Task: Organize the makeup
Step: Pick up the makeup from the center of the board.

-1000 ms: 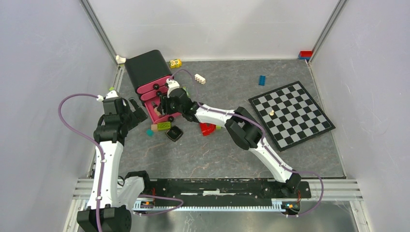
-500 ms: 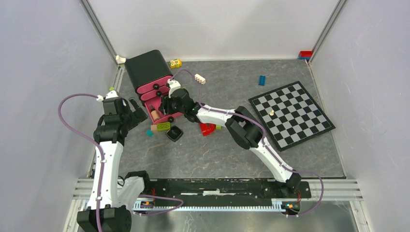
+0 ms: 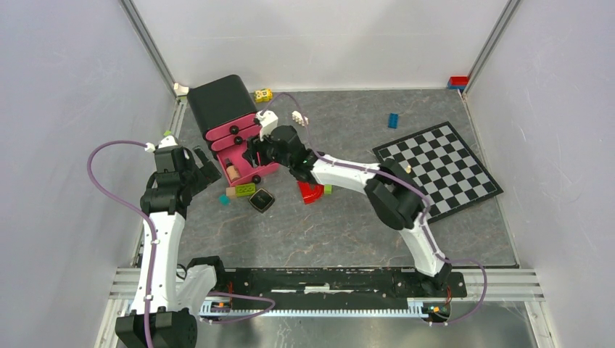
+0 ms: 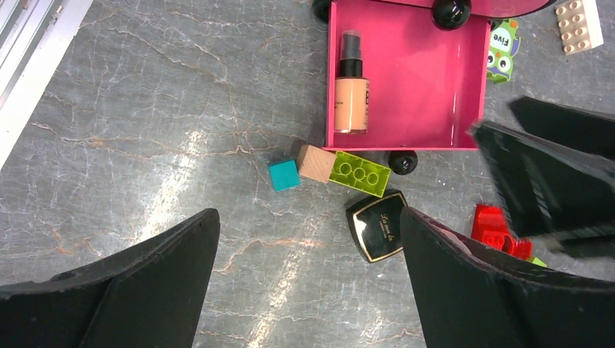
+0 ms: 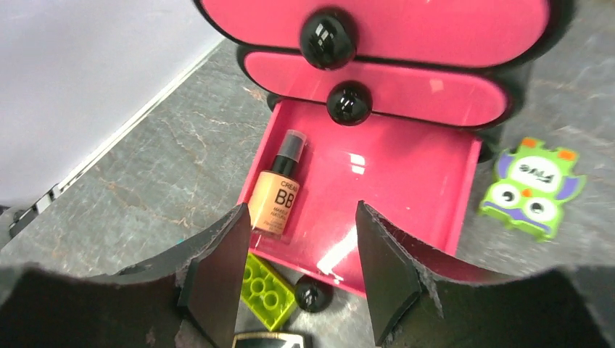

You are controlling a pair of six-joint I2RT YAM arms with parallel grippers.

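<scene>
Hovering above pink drawer (image 5: 406, 181), right hand (image 5: 301, 217) spread, empty, beige bottle (image 5: 275, 196) inside, left hand (image 4: 308, 217) spread

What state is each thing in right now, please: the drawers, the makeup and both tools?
bottom drawer, open, holding the bottle
middle drawer, shut
top drawer, shut
bottle, lying flat in the bottom drawer
compact, closed, on the table outside the drawers
left tool, open, empty
right tool, open, empty, over the bottom drawer
</scene>
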